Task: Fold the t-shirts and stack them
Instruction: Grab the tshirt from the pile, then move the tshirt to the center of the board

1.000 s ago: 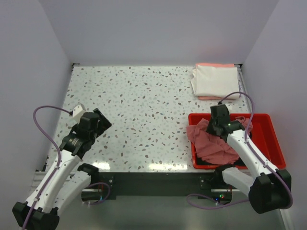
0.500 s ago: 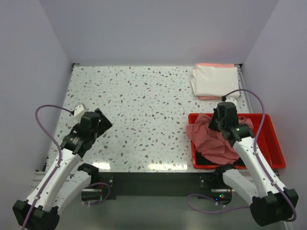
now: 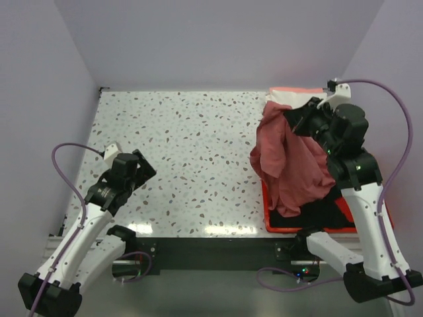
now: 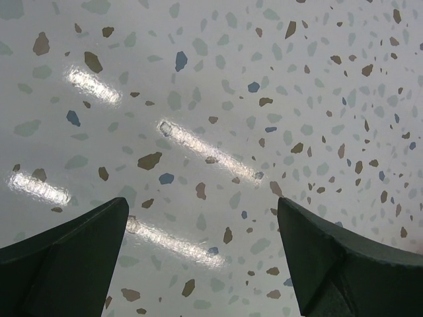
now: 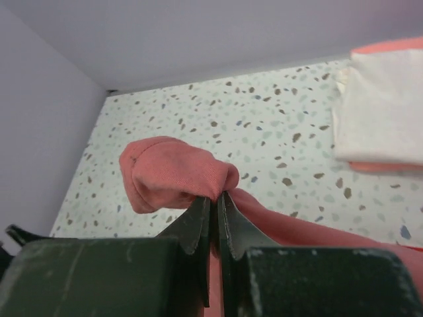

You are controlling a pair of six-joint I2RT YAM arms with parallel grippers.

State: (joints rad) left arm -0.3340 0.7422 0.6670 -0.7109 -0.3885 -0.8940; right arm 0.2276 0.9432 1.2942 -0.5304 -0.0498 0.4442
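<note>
Dusty rose-red soft cloth t-shirt (image 3: 291, 165): pinched at a bunched fold by the fully closed right arm's fingers (image 5: 196, 223), above the far edge of the rigid red plastic tray (image 3: 283, 229), and hung with its long axis running down from those fingers to the tray's left rim. The left arm's fingers (image 4: 66, 261) are spread wide and empty, well left of the tray. The speckled surface (image 3: 198, 145) between is judged the place for laying out.

The speckled table (image 3: 198, 152) bears a red tray (image 3: 281, 228) and folded peach-pink t-shirt (image 3: 294, 90).
</note>
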